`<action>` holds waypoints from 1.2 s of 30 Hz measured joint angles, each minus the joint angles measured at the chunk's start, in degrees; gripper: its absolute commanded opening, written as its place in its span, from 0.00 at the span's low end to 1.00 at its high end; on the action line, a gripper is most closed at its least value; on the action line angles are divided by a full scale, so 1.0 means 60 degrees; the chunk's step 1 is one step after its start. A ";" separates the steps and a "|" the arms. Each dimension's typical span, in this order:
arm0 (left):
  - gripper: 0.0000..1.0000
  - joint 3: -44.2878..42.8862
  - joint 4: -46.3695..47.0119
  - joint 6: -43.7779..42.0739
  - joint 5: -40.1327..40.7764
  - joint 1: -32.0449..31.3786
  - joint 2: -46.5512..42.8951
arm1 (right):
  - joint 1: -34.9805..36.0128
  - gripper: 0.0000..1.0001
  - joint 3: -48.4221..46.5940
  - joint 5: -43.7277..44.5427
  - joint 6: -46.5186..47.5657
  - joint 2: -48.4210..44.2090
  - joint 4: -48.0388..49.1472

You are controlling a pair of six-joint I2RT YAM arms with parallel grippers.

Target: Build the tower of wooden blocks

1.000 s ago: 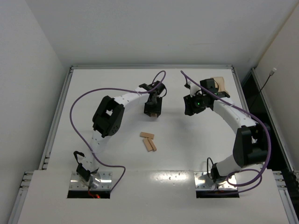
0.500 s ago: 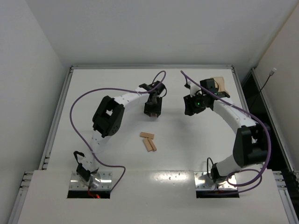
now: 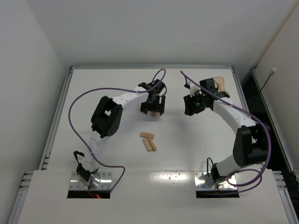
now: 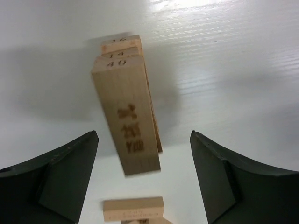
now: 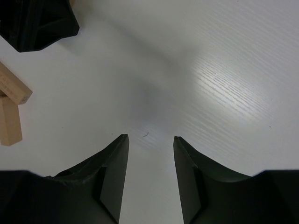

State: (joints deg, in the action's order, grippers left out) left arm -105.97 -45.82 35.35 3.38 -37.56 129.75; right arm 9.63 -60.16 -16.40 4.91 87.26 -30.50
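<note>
Although a small tower (image 4: 122, 49) already stands on the table (image 3: 93, 84) toward its far middle, the build looks only partly done: its top plank (image 4: 133, 130) lies lengthwise over planks with numbered ends, and how many layers sit beneath cannot be counted from the left wrist view. The left gripper (image 4: 143, 140) hangs directly over the stack with its jaws wide apart, one on each side of the top plank and clear of it, gripping nothing. Three loose wood blocks (image 3: 150, 145) lie touching each other nearer the arm bases, well apart from the tower, so at least these are left to pick up and lay on. The right gripper (image 5: 150, 140) hovers just to the right of the stack, jaws partly parted and empty over bare table. A translucent orange-tan tray (image 3: 220, 84) sits at the far right behind that arm. Nothing lies between the loose blocks and the tower; the risk, I judge, is either arm brushing the narrow stack.
</note>
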 measured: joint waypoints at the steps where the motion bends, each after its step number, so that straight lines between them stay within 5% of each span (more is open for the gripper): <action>1: 0.77 0.0007 -0.0004 -0.0004 0.0076 0.0000 -0.0153 | 0.0000 0.42 0.0000 0.0007 0.0000 0.0000 0.0000; 12: 0.81 -0.0135 0.0175 -0.0594 0.1122 -0.0295 -0.3563 | 0.0189 0.49 0.0015 0.0160 0.0226 -0.0233 -0.0007; 18: 0.93 0.0667 0.0546 -0.0896 0.2430 0.0120 -0.5519 | 0.1963 0.49 0.0022 0.0029 0.1140 -0.1341 -0.0018; 24: 0.99 0.2554 0.0765 -0.1005 0.2707 0.3093 -0.6553 | 0.4699 0.49 0.0095 -0.0310 0.1475 -0.1515 0.0368; 30: 0.99 0.4324 0.0863 -0.1166 0.0754 0.6794 -0.6717 | 0.6262 0.45 -0.0583 -0.0160 0.1242 0.0885 0.0769; 36: 0.99 0.5162 0.1002 -0.1326 -0.1042 0.8043 -0.6943 | 0.6586 0.41 -0.1392 0.0047 0.0637 0.2725 0.1330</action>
State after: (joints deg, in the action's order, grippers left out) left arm -75.00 -39.81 27.40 -2.87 10.70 88.09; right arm 49.15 -68.51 -16.12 8.73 103.61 -22.52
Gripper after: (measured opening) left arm 0.988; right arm 0.413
